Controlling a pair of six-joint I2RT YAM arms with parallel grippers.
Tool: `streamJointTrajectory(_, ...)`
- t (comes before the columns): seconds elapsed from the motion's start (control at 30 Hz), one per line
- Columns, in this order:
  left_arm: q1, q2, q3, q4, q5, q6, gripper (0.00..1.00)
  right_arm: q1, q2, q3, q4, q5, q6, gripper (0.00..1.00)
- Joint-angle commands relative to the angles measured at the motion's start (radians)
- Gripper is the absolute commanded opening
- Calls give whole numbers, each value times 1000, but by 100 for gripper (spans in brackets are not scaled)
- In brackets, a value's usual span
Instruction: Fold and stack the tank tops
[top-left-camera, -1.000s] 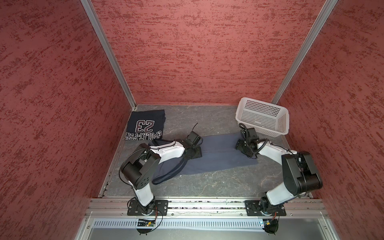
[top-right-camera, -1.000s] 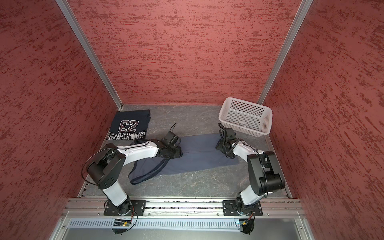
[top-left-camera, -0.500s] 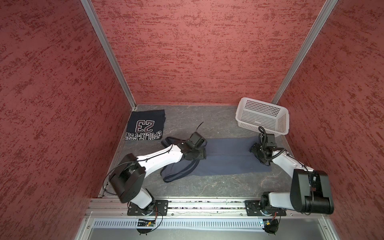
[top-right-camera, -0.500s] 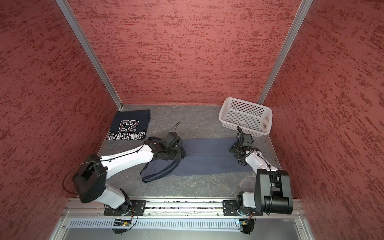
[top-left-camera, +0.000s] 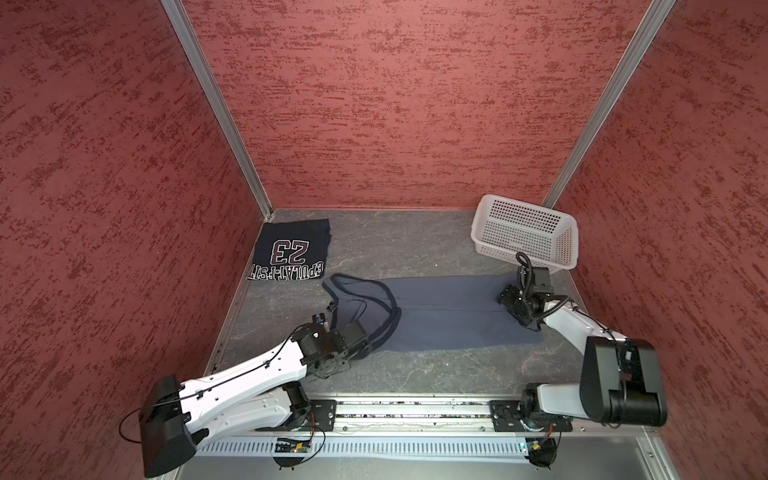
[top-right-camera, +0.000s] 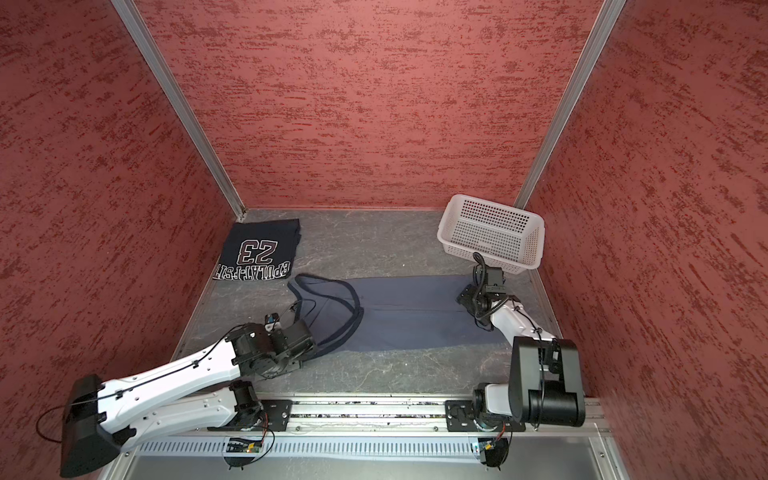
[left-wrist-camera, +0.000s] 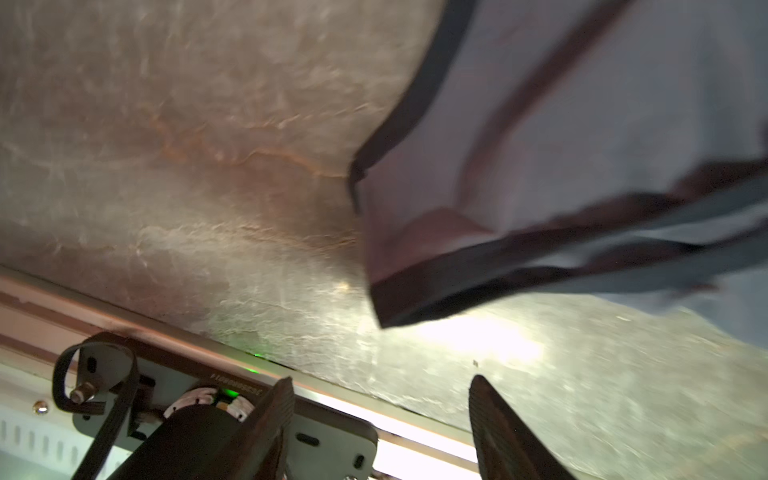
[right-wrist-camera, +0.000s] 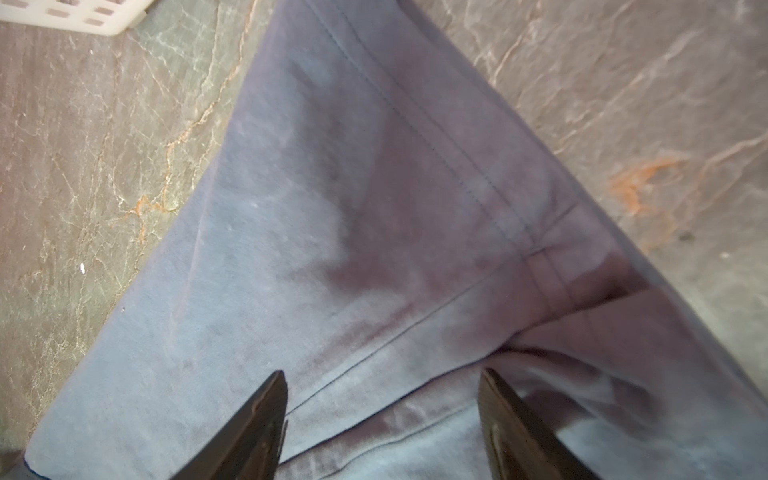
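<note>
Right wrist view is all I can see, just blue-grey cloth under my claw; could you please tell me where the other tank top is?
Observer: The navy tank top lies folded in the far left corner of the table, "23" print up.
Operator: Thank you. Is the other arm holding anything?
Observer: No, the left claw is open and empty, close to the straps.
Operator: And how does this one lie overall?
Observer: The blue-grey tank top lies flat across the middle, hem on your side, straps toward the navy one.
</note>
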Motion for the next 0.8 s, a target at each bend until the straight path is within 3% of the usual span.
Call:
streamJointTrajectory(0.0,11,-63,-90,196,12,-41,68,1,0,16,21,-30,-20,74)
streamJointTrajectory(0.13,86,-78,-177,357,62,13,64,2,-5,17,20,-56,-29,74)
streamJointTrajectory(0.4,273,-18,-113,343,45,198,29,2,-12,10,12,-44,-35,74)
streamJointTrajectory(0.77,479,135,-51,474,120,389,11,2,-4,15,2,-22,-41,75)
